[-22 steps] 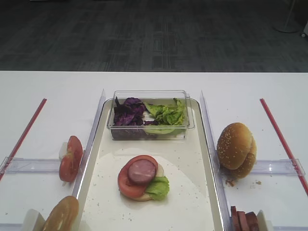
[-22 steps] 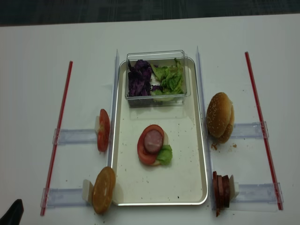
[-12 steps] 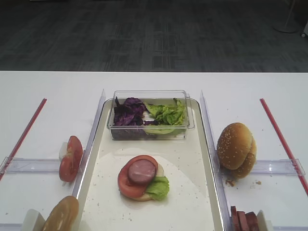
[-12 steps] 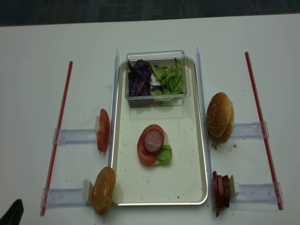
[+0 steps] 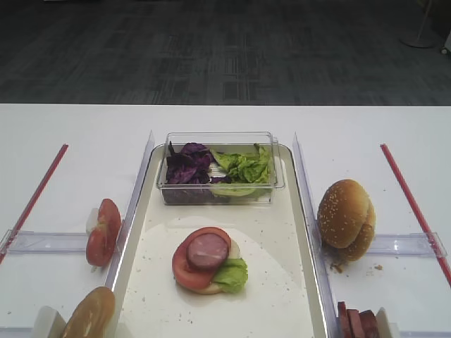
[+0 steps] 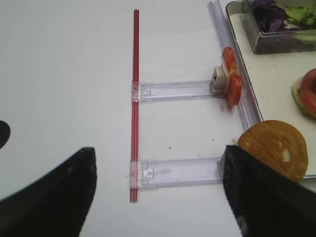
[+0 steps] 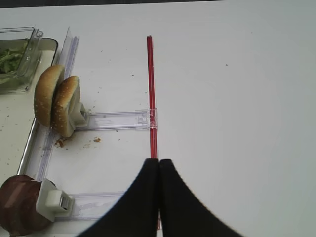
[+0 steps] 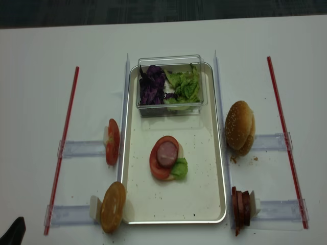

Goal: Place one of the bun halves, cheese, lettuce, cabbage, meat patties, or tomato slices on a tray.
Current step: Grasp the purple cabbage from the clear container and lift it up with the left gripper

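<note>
The cream tray [image 8: 173, 221] holds a stack in its middle: a meat patty [image 5: 208, 251] on a tomato slice [image 5: 183, 271], with lettuce [image 5: 231, 273] at the edge. At the tray's far end, a clear box holds cabbage [image 5: 184, 165] and more lettuce [image 5: 245, 167]. My left gripper [image 6: 159, 158] is open and empty over a plastic rail, left of a bun half [image 6: 276, 148] and tomato slices [image 6: 232, 81]. My right gripper [image 7: 159, 162] is part open and empty above a red strip, right of the sesame bun halves [image 7: 55, 101] and meat patties [image 7: 17, 205].
Clear plastic rails [image 8: 82, 149] and upright clear dividers [image 5: 139, 190] flank the tray. Red strips [image 8: 64, 148] [image 8: 283, 138] run along both outer sides. Crumbs [image 7: 94, 140] lie by the sesame buns. A black part of the left arm [image 8: 14, 229] shows at the bottom-left corner.
</note>
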`<state>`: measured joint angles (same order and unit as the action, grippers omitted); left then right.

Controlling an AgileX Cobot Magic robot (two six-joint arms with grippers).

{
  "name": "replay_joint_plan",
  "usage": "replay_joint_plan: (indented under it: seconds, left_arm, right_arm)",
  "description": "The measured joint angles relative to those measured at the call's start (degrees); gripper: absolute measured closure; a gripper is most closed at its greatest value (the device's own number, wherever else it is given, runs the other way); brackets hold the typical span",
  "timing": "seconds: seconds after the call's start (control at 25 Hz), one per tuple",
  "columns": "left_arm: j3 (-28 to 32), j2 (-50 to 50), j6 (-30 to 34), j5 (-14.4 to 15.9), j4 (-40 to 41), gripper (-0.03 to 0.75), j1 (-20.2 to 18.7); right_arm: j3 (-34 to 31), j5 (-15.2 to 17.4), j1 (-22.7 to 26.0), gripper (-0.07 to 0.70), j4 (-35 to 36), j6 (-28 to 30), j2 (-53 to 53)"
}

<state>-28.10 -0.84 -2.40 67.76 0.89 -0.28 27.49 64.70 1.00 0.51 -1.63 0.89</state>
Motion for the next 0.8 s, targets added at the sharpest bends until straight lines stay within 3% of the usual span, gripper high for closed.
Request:
replay_joint_plan:
  seconds: [0.32,0.8]
  left_arm:
    - [0.00,1.41,0.13,0.00,0.00,0.223,0.00]
    - [0.00,22.55,0.25,-0.49,0.26,0.223,0.00]
  right_arm:
    - [0.00,0.00,0.00,0.267,0.00,0.00,0.00]
    - [0.00,0.00,0.00,0.267,0.00,0.00,0.00]
